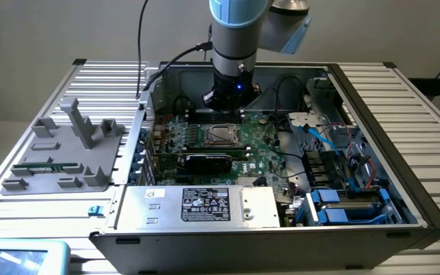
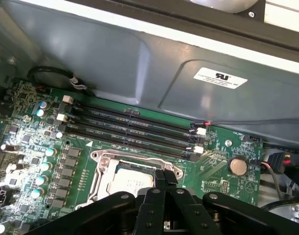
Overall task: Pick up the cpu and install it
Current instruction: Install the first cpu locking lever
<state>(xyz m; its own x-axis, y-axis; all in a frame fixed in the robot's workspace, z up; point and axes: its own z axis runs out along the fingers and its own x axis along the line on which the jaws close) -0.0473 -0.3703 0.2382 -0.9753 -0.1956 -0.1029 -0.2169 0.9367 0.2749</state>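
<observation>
Even light, perhaps slight blur

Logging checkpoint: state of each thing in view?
claw: shut, just above the socket
cpu: lying flat in the socket
socket: frame closed
memory slots: empty
memory stick: lying in the grey tray
PC case: side off, board exposed

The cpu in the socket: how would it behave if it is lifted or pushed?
Probably stiff: the cpu looks a flat metal-topped plate. Its shiny top may be slippery. Lying flat in the socket, it should not roll.
</observation>
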